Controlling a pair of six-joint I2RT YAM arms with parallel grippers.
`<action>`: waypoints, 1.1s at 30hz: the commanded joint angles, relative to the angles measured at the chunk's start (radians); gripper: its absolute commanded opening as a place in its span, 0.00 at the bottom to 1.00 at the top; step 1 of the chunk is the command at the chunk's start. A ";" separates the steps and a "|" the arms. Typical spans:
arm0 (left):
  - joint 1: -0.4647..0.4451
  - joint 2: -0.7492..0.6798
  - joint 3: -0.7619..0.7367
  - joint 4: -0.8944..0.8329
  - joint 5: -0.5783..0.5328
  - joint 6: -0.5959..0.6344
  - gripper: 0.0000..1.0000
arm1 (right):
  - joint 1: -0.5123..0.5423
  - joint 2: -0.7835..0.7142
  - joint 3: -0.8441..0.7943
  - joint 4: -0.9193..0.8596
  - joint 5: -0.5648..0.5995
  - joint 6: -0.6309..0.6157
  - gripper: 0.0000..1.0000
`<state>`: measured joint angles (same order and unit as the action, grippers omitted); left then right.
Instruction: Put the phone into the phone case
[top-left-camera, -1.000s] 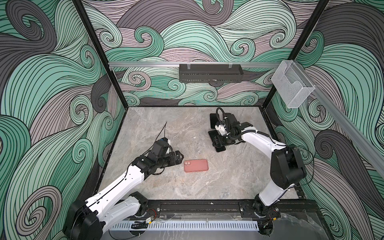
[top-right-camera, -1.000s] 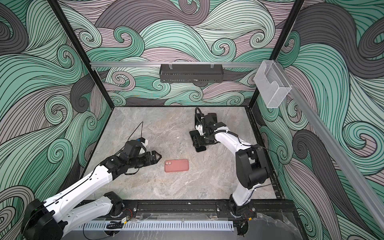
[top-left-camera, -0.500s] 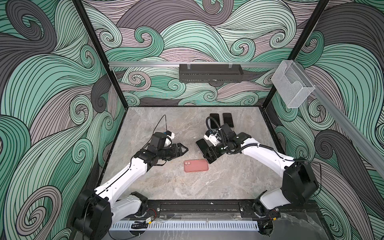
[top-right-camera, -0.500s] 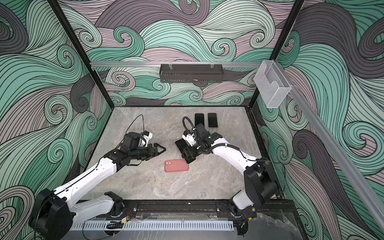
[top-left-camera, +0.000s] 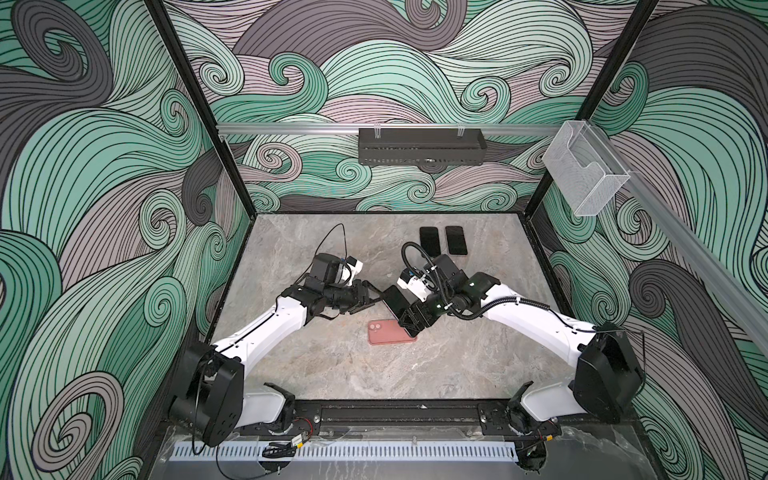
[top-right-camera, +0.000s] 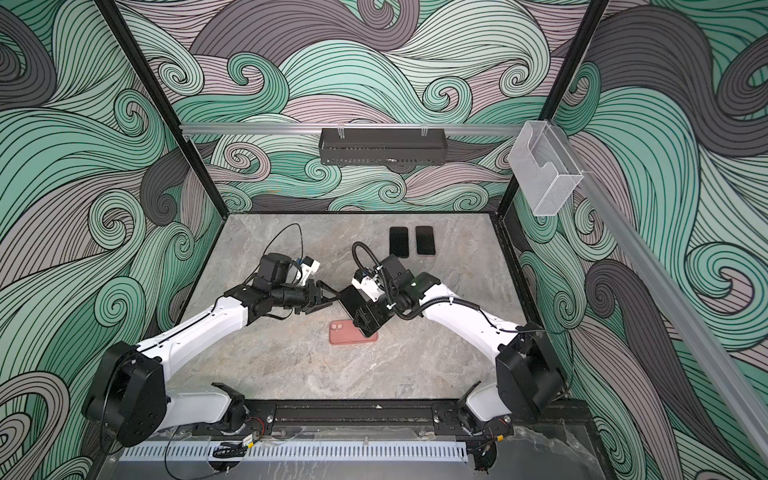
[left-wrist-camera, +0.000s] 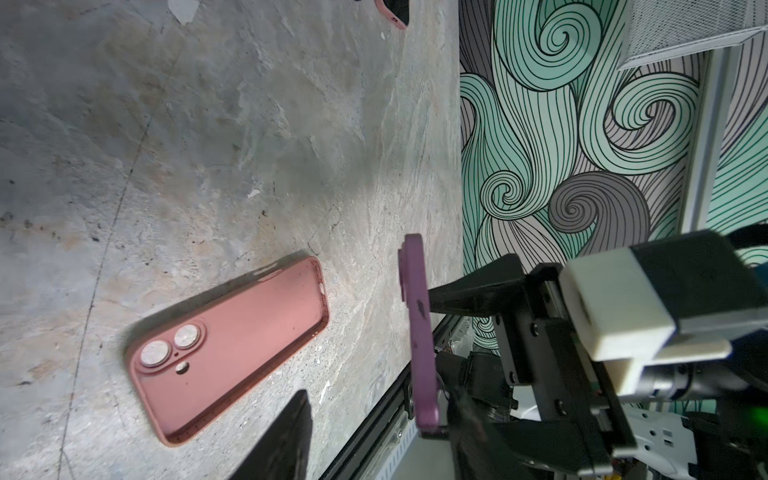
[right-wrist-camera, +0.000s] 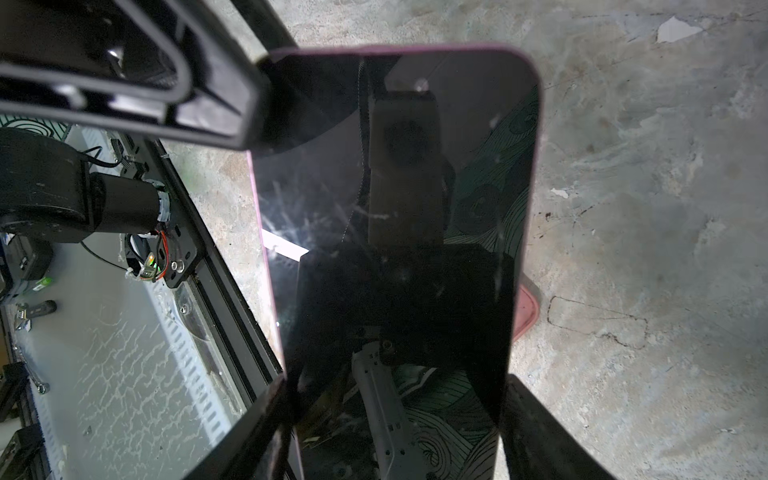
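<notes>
One salmon-pink silicone phone case (top-left-camera: 386, 334) lies empty mid-frame; the right gripper (top-left-camera: 409, 319) clamps the black-screened purple phone (top-left-camera: 394, 298) tilted over its edge, the left gripper (top-left-camera: 369, 300) with jaws apart around the phone's far end.

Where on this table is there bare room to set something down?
Bare marble table runs along the front, between the pink case and the front rail, and across the back left, beside the two black phones. The middle is crowded: the left gripper and right gripper meet at the held phone above the case.
</notes>
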<state>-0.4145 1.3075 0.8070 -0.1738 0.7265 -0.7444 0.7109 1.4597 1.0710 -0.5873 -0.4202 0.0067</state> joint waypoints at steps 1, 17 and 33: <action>0.006 0.000 0.047 0.013 0.049 0.011 0.53 | 0.014 -0.024 0.025 0.006 -0.006 -0.028 0.33; 0.005 0.011 0.046 -0.003 0.092 -0.011 0.16 | 0.057 0.008 0.034 0.072 0.044 -0.027 0.34; 0.008 -0.080 0.039 0.022 0.041 -0.031 0.00 | 0.055 -0.059 -0.052 0.176 0.057 0.081 0.83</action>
<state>-0.4088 1.2732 0.8223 -0.1722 0.7662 -0.7750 0.7654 1.4418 1.0340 -0.4522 -0.3733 0.0547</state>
